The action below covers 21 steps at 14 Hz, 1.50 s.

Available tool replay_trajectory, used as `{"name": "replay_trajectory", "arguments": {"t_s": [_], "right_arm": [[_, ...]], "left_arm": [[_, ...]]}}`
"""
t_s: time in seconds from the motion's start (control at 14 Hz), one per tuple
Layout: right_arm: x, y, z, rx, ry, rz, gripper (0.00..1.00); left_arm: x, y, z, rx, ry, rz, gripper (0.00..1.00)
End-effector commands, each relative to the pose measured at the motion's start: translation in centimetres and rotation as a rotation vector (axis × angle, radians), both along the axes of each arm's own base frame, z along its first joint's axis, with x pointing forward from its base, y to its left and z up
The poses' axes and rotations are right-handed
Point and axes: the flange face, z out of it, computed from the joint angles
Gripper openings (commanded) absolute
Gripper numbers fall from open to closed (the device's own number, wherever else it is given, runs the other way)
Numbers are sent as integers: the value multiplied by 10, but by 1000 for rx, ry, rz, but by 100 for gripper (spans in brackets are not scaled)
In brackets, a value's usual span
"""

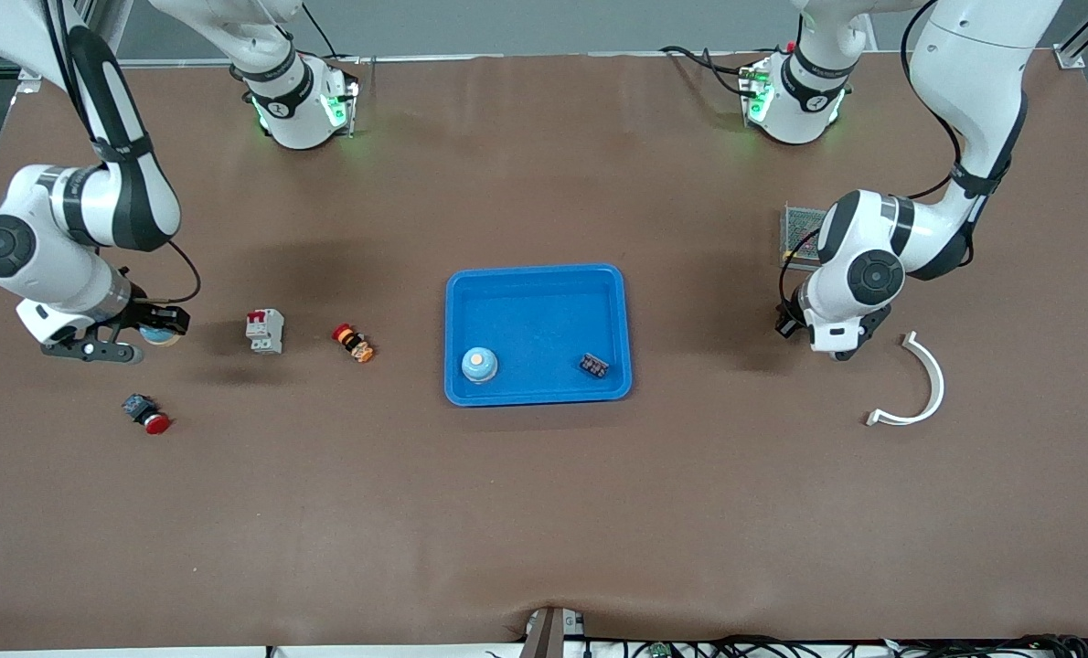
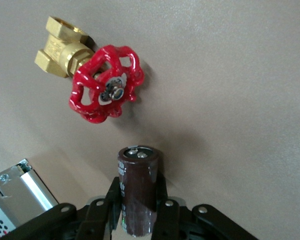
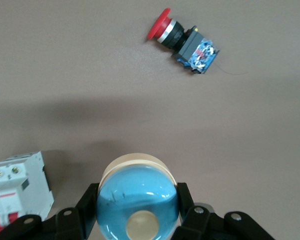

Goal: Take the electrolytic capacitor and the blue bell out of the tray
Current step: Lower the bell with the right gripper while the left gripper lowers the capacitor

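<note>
Left claw [image 2: 140, 220] clenched on electrolytic capacitor [image 2: 138, 192], right claw [image 3: 137, 220] on blue bell [image 3: 137, 200]; both clear of tray [image 1: 538, 279], over surface ends. Carry-out step; next: lower, release.

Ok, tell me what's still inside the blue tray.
Two things lie in the tray, both along its edge nearer the front camera: a second blue bell toward the right arm's end, and a small dark component toward the left arm's end. Nothing covers them.
</note>
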Motion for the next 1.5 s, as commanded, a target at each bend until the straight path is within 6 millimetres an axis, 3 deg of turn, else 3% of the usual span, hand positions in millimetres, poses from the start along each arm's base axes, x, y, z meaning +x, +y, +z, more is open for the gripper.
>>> {"name": "replay_trajectory", "arguments": {"t_s": [0.0, 0.14, 0.21, 0.57, 0.93, 1.21, 1.35, 1.42], "right_arm": [[0, -13, -25, -7, -14, 10, 0], [-1, -18, -47, -1, -21, 6, 0], [-4, -18, -55, 3, -26, 8, 0], [-10, -21, -78, 11, -21, 2, 0], [-13, -20, -83, 15, -39, -1, 0], [-12, -19, -85, 18, -50, -7, 0], [-12, -19, -88, 21, -59, -8, 0], [-12, -18, -91, 21, -64, -6, 0]], "left_arm": [[-1, -1, -17, -7, -2, -13, 8], [4, -2, -19, -9, -3, -12, 75], [5, -3, -18, -7, -7, 0, 100], [29, -7, 2, 0, -28, 10, 100], [54, -20, 31, 10, -64, 73, 100], [70, -67, 54, 11, -135, 136, 100], [76, -97, 58, 4, -159, 149, 100], [80, -103, 60, -1, -167, 143, 100]]}}
